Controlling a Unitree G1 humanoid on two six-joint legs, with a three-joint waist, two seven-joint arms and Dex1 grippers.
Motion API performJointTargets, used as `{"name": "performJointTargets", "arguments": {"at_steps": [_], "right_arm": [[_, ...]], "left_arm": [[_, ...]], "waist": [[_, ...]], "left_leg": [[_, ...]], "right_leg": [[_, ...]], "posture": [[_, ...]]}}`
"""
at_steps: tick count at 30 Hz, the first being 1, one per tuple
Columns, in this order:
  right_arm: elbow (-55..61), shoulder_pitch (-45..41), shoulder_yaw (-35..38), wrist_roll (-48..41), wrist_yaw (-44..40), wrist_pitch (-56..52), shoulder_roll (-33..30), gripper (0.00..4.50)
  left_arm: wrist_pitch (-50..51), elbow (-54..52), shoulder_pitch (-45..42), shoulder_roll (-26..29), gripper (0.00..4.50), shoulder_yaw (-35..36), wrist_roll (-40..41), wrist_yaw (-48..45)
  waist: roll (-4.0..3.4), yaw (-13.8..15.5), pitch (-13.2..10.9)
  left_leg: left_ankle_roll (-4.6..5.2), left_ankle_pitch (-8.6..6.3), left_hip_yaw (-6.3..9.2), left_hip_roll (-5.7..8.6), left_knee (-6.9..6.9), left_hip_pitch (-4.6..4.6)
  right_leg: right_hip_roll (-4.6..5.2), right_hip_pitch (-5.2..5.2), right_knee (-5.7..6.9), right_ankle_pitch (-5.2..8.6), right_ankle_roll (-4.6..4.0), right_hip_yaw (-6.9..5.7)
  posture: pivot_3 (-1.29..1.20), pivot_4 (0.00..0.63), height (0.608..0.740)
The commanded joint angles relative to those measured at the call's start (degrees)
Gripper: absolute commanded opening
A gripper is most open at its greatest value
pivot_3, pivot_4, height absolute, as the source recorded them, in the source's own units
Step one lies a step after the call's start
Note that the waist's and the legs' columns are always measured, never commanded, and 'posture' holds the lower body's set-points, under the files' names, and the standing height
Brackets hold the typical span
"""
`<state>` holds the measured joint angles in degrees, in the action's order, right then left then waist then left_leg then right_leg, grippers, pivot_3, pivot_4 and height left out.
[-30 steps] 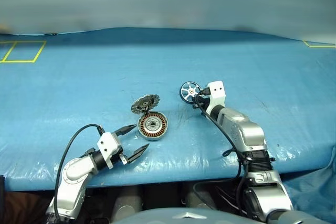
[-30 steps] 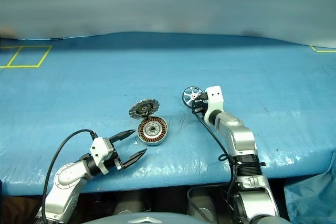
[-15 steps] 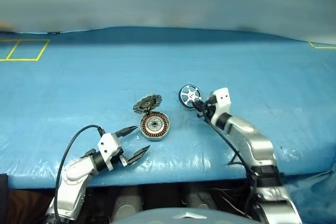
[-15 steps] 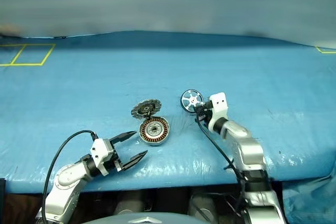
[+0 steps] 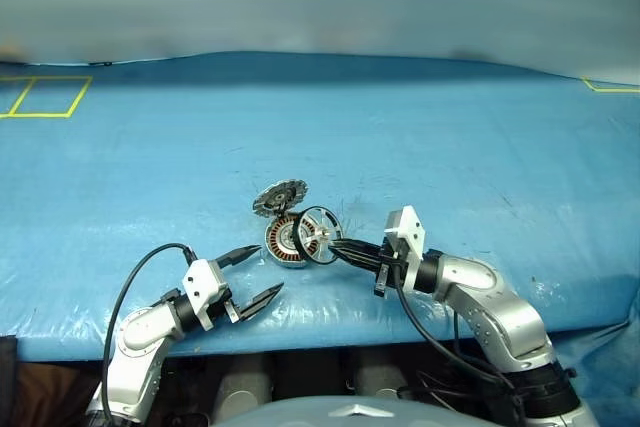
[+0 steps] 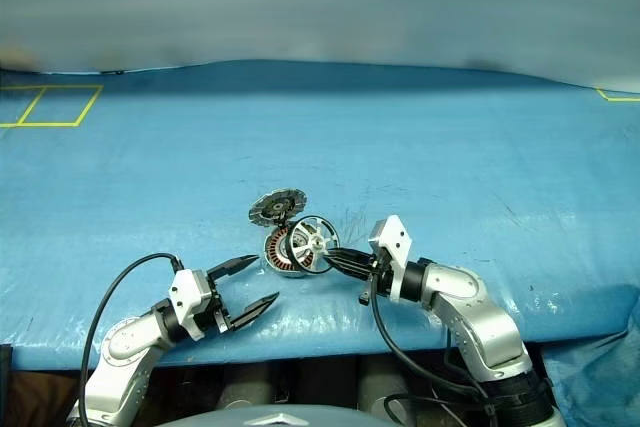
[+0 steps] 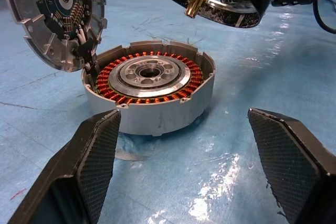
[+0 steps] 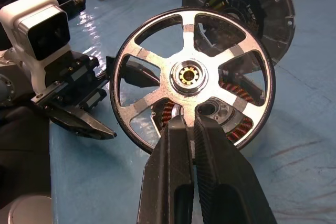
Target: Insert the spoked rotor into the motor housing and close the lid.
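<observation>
My right fingers [image 5: 338, 245] pinch the spoked rotor [image 5: 319, 221] by one spoke, holding it on edge just above the motor housing [image 5: 287, 239], at its 3 o'clock side. The lid [image 5: 278, 197] stands open at 11 o'clock. My left fingers [image 5: 252, 273] wait open, near 7 o'clock. If the rotor stays tilted, its hub could miss the centre bore and jam on the windings.

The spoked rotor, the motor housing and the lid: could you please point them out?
spoked rotor [image 8: 190, 75], right wrist view, centre hub.
motor housing [image 7: 157, 119], left wrist view, outer wall.
lid [image 7: 47, 19], left wrist view, inner face.
</observation>
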<state>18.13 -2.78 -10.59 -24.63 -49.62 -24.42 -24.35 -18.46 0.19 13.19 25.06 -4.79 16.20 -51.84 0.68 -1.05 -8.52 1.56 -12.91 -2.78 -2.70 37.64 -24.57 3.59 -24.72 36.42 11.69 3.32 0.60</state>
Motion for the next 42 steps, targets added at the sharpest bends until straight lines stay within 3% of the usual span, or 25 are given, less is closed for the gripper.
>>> {"name": "performJointTargets", "arguments": {"at_steps": [1,29,32,37,42], "right_arm": [[-0.2,-2.6,-1.9,1.9,0.5,1.2,0.6,0.03],[-6.1,-7.2,-5.6,7.4,1.5,1.5,3.2,0.03],[-6.3,-7.5,-5.4,6.9,1.5,0.3,3.2,0.76],[-6.1,-7.4,-5.6,8.2,2.3,1.8,3.2,2.38],[-5.3,-7.1,-4.9,6.6,1.6,1.4,3.5,2.38]], "left_arm": [[-1.5,-0.1,0.3,-0.1,4.12,0.6,0.1,0.2],[-1.5,-0.1,0.4,-0.1,4.12,0.1,-1.1,1.2],[-1.5,-0.1,0.4,0.0,4.12,0.1,-1.1,1.2],[-1.3,-0.3,0.5,0.0,4.12,0.0,-1.1,1.4],[-1.2,-0.4,0.5,0.0,4.12,-0.1,-1.1,1.4]], "waist": [[0.00,0.1,0.0],[0.02,0.4,0.0],[0.02,0.4,0.0],[0.02,0.4,0.0],[0.02,0.4,0.0]], "left_leg": [[0.00,0.00,-0.01,0.02,0.00,-0.02],[0.00,0.00,-0.03,0.11,0.01,-0.03],[0.00,0.00,-0.03,0.11,0.02,-0.02],[0.00,0.00,-0.03,0.11,0.04,-0.01],[0.00,0.00,-0.04,0.11,0.05,-0.01]], "right_leg": [[-0.01,0.02,0.00,0.00,0.00,0.00],[-0.10,0.09,0.03,-0.08,-0.13,-0.04],[-0.11,0.09,0.03,-0.09,-0.13,-0.04],[-0.11,0.09,0.06,-0.07,-0.11,-0.04],[-0.11,0.10,0.06,-0.08,-0.12,-0.04]], "posture": [[0.00,0.150,0.740],[0.00,0.150,0.740],[0.00,0.150,0.740],[0.00,0.150,0.740],[0.00,0.150,0.740]]}}
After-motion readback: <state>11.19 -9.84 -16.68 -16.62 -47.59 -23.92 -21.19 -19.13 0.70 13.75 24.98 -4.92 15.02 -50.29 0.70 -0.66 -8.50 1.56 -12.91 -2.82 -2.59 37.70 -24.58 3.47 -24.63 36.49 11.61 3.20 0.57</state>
